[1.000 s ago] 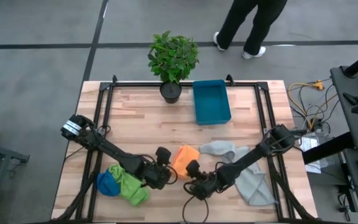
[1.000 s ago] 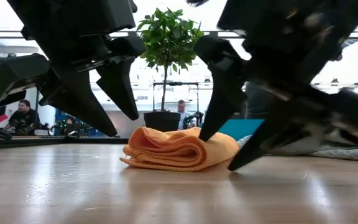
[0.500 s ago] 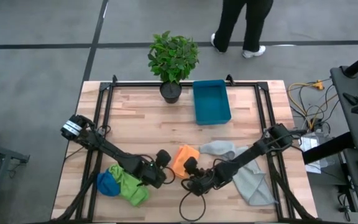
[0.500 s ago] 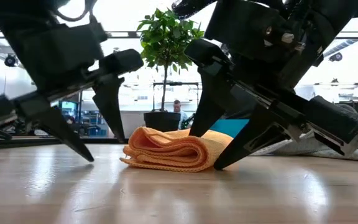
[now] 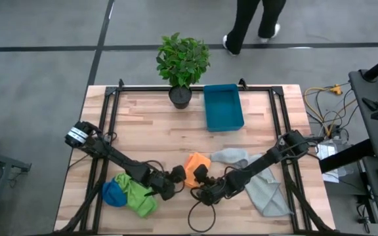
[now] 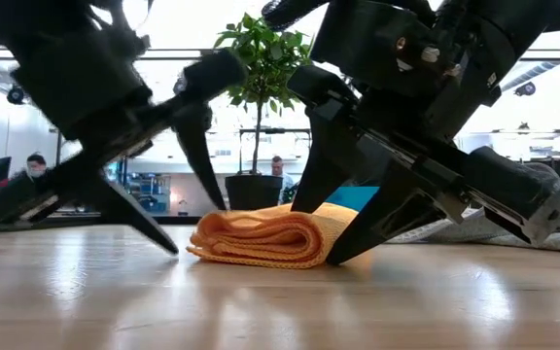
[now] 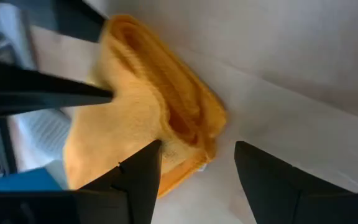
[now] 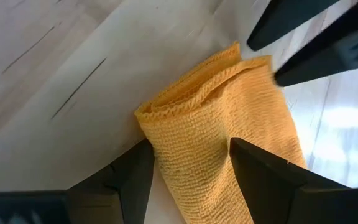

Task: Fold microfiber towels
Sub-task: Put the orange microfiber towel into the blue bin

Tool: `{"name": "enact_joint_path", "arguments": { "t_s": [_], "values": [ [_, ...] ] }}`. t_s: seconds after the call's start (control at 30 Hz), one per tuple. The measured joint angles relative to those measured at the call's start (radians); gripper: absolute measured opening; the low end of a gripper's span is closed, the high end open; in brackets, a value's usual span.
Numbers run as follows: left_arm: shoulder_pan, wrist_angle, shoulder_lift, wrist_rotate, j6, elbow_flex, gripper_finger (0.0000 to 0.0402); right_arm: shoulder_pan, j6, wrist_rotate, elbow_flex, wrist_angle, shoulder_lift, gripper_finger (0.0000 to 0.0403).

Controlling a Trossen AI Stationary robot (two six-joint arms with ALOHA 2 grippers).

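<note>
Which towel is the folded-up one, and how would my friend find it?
Start at the wooden table and go to its near edge, where the two dark arms meet. Between them lies the orange towel, folded into a small thick bundle. The lime green towel and blue towel sit crumpled together to one side, and the pale grey towel sprawls loose on the other.

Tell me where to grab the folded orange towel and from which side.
Probably grip the orange towel across its rounded fold, the thick end nearest the table's front edge, coming in low from the front. The layers are stacked there, so one pinch should catch them all.
</note>
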Motion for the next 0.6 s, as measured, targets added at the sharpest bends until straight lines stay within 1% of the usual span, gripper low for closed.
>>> {"name": "enact_joint_path", "arguments": {
  "t_s": [0.17,0.37,0.6],
  "values": [
    [0.010,0.020,0.032,0.006,0.059,0.003,0.0191,-0.003,0.001,-0.003,0.000,0.002,0.000,0.0208],
    [0.015,0.080,0.046,0.004,0.059,0.003,0.0191,-0.003,0.014,-0.003,0.000,0.001,0.000,0.0208],
    [0.025,0.098,0.052,0.029,0.047,-0.010,0.0191,-0.006,0.027,-0.003,0.000,0.001,0.000,0.0208]
  ]
}}
